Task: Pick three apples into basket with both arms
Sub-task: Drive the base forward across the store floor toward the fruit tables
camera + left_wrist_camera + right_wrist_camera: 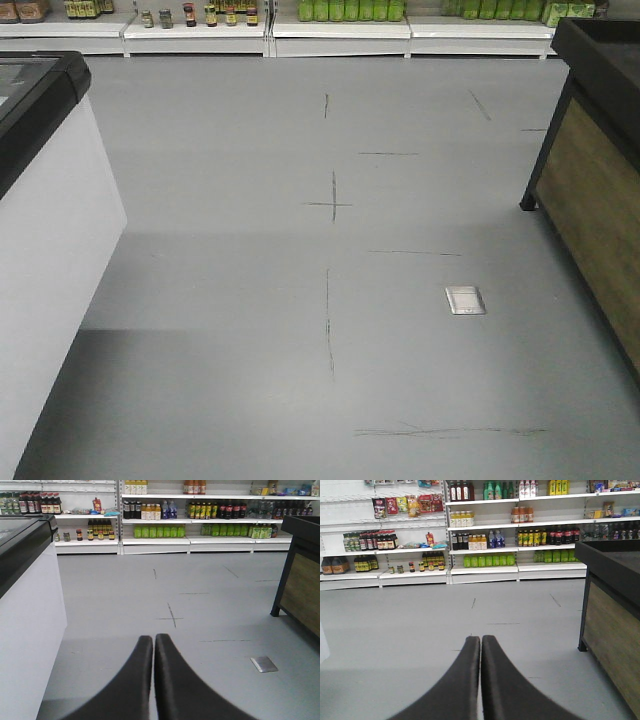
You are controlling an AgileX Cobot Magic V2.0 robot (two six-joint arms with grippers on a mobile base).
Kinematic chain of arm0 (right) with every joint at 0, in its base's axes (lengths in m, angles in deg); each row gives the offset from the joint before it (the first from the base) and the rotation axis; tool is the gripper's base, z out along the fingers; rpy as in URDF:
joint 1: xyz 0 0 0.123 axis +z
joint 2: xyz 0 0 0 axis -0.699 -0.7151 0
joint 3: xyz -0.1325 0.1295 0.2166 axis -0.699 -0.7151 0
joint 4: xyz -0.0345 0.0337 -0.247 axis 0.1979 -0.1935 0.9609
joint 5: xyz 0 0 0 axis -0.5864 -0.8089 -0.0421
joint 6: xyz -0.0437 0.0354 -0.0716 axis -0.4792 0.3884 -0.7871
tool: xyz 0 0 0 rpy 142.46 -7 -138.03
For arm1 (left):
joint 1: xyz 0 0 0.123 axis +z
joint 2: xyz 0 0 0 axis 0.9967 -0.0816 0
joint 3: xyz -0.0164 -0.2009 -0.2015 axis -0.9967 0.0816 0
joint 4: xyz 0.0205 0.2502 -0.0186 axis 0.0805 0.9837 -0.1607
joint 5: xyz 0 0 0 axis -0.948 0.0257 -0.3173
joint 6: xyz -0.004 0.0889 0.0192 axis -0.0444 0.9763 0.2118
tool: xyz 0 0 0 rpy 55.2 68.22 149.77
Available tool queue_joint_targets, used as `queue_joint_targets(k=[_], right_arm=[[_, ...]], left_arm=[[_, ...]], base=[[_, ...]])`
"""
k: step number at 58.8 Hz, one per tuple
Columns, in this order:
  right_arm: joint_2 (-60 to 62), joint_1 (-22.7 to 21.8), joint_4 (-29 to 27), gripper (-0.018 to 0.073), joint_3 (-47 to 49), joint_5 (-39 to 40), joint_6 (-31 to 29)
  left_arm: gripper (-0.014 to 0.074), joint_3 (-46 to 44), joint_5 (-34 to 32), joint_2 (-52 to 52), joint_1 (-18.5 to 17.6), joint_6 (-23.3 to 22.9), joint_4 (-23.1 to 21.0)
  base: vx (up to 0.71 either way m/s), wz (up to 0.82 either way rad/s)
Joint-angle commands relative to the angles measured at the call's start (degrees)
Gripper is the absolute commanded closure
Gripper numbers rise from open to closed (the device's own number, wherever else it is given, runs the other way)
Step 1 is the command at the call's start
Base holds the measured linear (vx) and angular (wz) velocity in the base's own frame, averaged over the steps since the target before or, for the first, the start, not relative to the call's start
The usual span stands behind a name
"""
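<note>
The apples and the basket are out of view in every frame. My left gripper shows in the left wrist view as two black fingers pressed together, shut on nothing, pointing over the grey floor. In the right wrist view my right gripper is likewise shut and empty, aimed along the aisle toward the shelves. Neither arm appears in the front view.
A white chest freezer with a black rim stands on the left. A wood-sided display stand with black frame is on the right. Shelves of bottles and jars line the far wall. A metal floor plate lies in the grey floor.
</note>
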Motion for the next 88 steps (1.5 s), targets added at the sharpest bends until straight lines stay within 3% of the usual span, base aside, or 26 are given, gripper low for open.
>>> queue_joint_targets(k=[1,88], right_arm=[[0.7,-0.3,0.3,0.0567,-0.7,4.2,-0.4],[0.7,-0.3,0.3,0.0567,-0.7,4.3,-0.4]], left_arm=[[0.0602,-1.5,-4.0,0.7,0.1,0.0,-0.1],[0.0602,-1.5,-4.0,0.7,0.1,0.0,-0.1]], base=[[0.0,0.0],[0.02,0.02]])
